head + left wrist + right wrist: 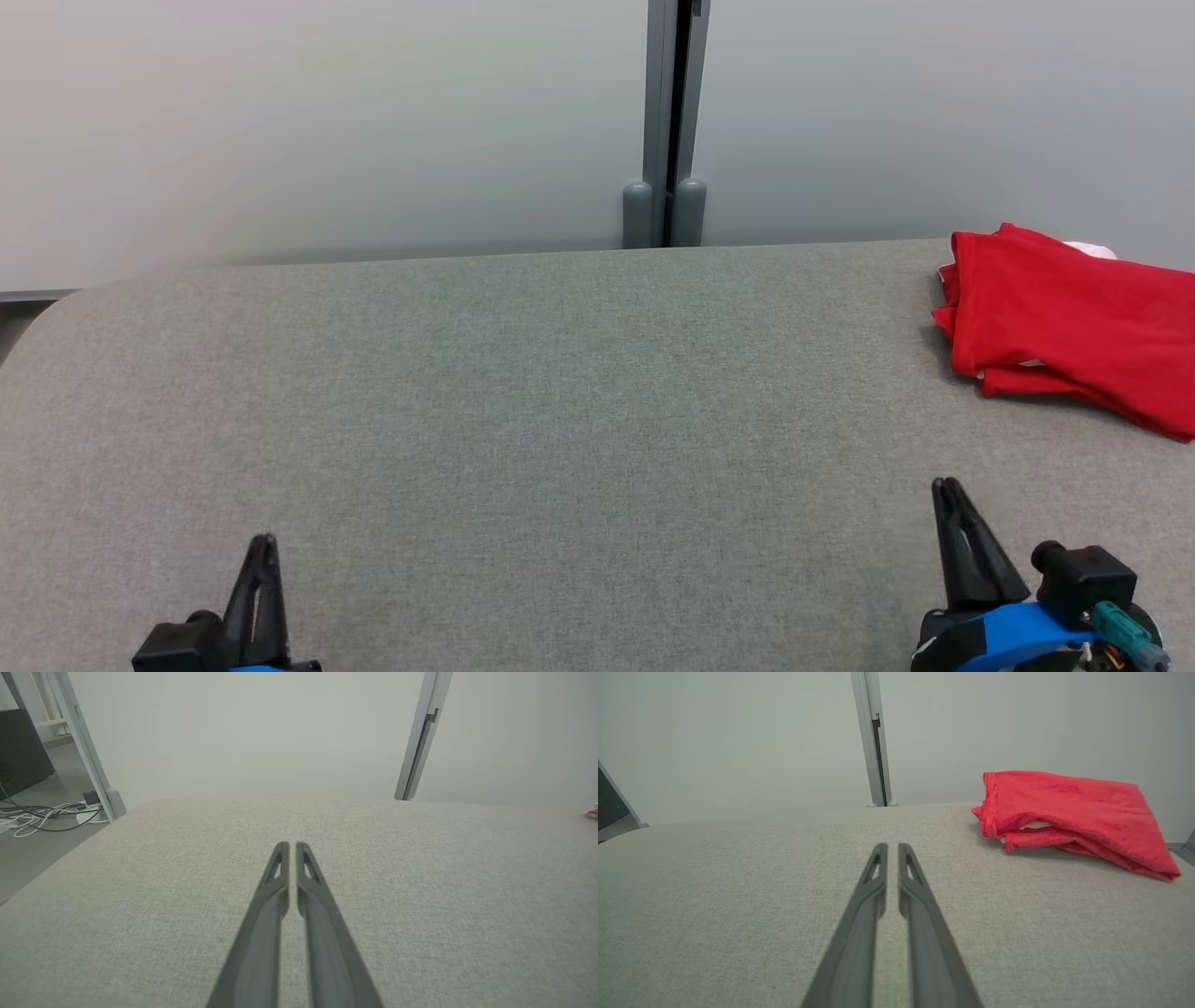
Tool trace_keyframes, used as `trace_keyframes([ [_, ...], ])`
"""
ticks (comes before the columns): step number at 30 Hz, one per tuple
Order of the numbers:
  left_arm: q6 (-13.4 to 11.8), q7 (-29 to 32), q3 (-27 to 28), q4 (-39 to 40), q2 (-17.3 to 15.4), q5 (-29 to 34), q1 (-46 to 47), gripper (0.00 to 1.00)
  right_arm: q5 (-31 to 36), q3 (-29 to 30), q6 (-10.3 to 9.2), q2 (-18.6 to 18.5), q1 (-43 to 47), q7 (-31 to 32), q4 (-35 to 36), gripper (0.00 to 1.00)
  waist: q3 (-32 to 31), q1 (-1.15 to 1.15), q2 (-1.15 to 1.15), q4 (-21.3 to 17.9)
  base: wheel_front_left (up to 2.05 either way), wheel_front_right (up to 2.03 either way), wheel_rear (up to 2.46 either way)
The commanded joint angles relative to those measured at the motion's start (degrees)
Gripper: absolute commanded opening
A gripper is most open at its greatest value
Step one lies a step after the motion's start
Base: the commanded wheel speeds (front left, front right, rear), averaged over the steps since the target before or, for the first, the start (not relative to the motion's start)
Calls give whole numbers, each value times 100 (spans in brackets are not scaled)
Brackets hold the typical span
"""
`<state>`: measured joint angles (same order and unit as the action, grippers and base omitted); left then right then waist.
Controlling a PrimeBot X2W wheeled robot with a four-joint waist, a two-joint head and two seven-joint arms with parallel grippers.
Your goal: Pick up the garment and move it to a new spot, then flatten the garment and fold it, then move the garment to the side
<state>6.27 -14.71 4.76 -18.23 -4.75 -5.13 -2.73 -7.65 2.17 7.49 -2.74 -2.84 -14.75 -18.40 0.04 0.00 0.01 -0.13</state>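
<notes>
Grey fabric-covered surface [523, 392] across the middle of the head view. Beyond it at 12 o'clock, pale wall panels [280, 121] joined by a grey upright post [665, 121] (two rounded feet at its base). In the left wrist view at 10 o'clock: slanted metal frame leg [86, 746], dark cabinet [18, 751], white and black cables [28, 822] loose on grey floor [37, 858].
</notes>
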Motion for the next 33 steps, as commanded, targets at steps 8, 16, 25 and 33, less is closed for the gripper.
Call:
trace_keyframes([
  [8,15,316,95,-1,17,-1016,181,0,-999,92,0,-5,-82,289,29,0,0,0,-1,1,0,0,0],
  [16,29,484,65,90,34,-1900,235,0,-1849,111,0,-7,-94,476,107,0,2,0,-1,2,0,0,0],
  [25,39,664,69,144,50,-2694,314,0,-2621,143,0,-10,-123,663,156,0,3,0,-1,3,0,0,0],
  [33,51,836,82,184,65,-3414,391,0,-3321,177,0,-12,-157,836,196,0,3,0,-1,3,0,0,0],
])
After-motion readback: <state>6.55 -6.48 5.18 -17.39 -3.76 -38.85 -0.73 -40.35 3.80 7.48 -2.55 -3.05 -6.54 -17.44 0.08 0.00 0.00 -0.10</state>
